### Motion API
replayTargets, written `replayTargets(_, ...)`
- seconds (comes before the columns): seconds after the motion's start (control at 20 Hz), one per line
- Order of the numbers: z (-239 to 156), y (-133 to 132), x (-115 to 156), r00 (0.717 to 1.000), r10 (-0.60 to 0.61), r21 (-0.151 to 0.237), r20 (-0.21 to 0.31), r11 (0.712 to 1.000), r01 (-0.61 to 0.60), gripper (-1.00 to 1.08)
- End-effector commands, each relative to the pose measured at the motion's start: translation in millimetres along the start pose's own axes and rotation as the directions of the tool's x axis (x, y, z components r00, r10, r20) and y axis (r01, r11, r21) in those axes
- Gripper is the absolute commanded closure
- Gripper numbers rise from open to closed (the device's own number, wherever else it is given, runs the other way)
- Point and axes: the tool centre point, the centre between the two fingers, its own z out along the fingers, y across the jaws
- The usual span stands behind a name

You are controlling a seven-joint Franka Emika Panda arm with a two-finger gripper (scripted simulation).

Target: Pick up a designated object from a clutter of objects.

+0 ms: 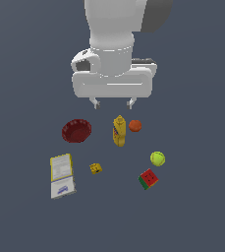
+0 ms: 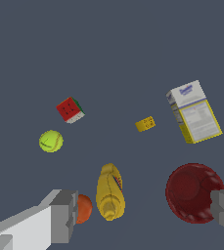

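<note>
The yellow-green tennis ball (image 1: 157, 158) lies on the grey floor toward the exterior view's right, and shows in the wrist view (image 2: 51, 141). My gripper (image 1: 114, 104) hangs open and empty high above the yellow mustard bottle (image 1: 119, 131), well apart from the tennis ball. In the wrist view its fingers (image 2: 63, 216) frame the mustard bottle (image 2: 109, 192). The orange ball (image 1: 135, 126) sits beside the bottle. The red-and-green cube (image 1: 148, 179) lies just in front of the tennis ball.
A dark red bowl (image 1: 76, 131) stands at the exterior view's left. A flat box lies in front of it. A small yellow block (image 1: 96, 168) lies between the box and the cube.
</note>
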Motion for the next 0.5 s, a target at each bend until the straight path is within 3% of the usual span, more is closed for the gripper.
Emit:
replayTargets(0.0, 6, -5, 2, 1.0, 0.007, 0.0, 0.003, 1.0, -0.007, -0.92)
replayTargets(0.45, 57, -46, 18, 0.998, 0.063, -0.005, 0.02, 0.998, -0.063, -0.92)
